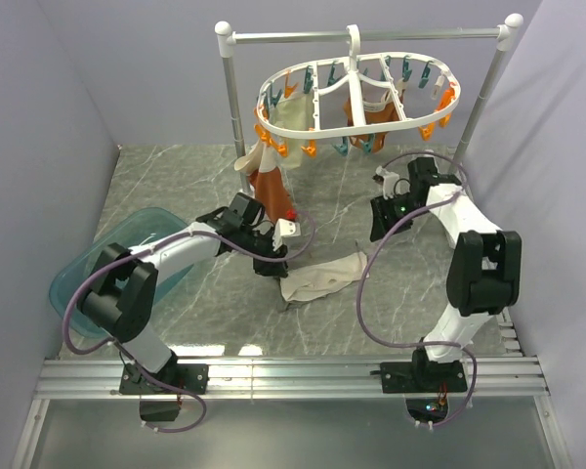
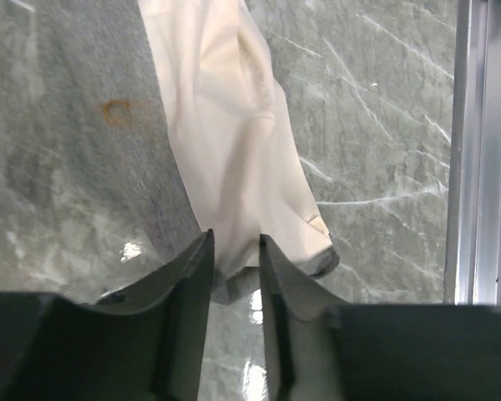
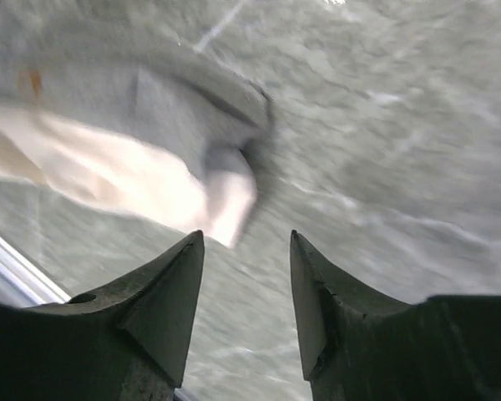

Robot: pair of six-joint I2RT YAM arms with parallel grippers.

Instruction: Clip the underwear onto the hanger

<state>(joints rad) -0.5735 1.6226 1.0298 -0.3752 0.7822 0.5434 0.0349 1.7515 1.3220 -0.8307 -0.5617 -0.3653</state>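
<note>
Containers: translucent teal plastic tub [image 1: 78, 278] at table's left edge, partly covered by the L arm; contents can't be made out.

White plastic oval ring hanger [image 1: 439, 117] w/ orange and teal pegs hangs by its hook from the silver metal rail stand [image 1: 371, 36] at rear. Pegged on it: plain cream garments [image 1: 293, 112] and rust-orange garments [image 1: 270, 186], one of them hanging low at left, near the tabletop.

Cream-beige cloth underwear [image 1: 322, 277] w/ grey part is not on the hanger. It lies flat and stretched out on the grey marble-pattern tabletop [image 1: 176, 186], between the two arms and well forward of the stand.

L gripper [image 1: 272, 264] is at the underwear's left end. L wrist view: gripper [image 2: 235, 242] jaws narrowly apart, underwear [image 2: 234, 150] edge in the gap; firm clamp cannot be told.

R gripper [image 1: 379, 227] is above the opposite end. R wrist view, blurred: gripper [image 3: 245, 242] jaws spread, holding nothing, w/ the underwear [image 3: 108, 167] tip just beyond the fingertips.
</note>
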